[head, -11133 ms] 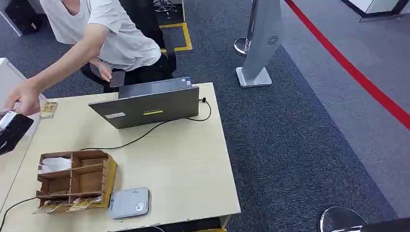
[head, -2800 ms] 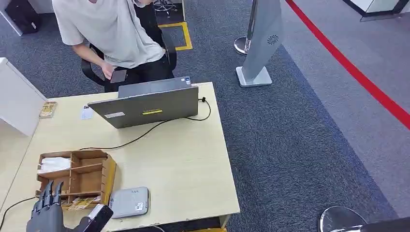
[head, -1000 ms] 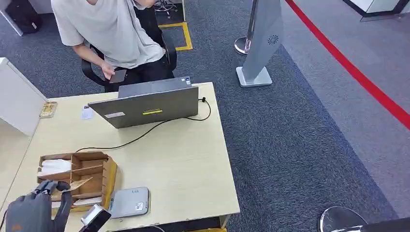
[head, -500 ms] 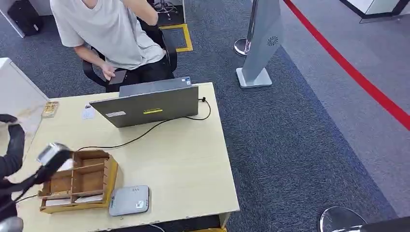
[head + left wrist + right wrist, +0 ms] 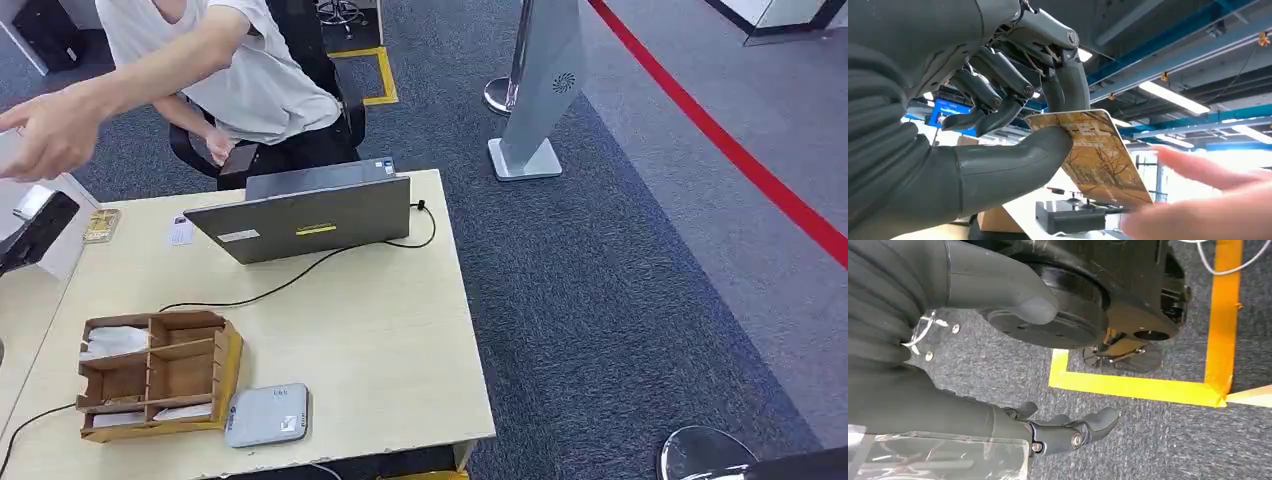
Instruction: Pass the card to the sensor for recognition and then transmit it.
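Card [image 5: 1093, 155], printed in gold and brown, sits pinched between the thick thumb and a dark finger of the left robot hand [image 5: 1013, 125], which holds it raised off to the left of the table [image 5: 380, 330]. A person's hand [image 5: 1208, 210], blurred, reaches in and is at the card's free edge; whether it touches the card I cannot tell. In the head view that person's arm [image 5: 150, 80] stretches out from behind the laptop [image 5: 305, 220] toward the left edge, where the left arm's dark wrist part [image 5: 35, 230] shows. On the table's near left stands a wooden compartment box [image 5: 160, 375], and just beside it lies the flat grey sensor [image 5: 268, 415]. The right robot hand [image 5: 1068, 432] hangs over grey carpet with yellow tape, fingers loosely apart and holding nothing.
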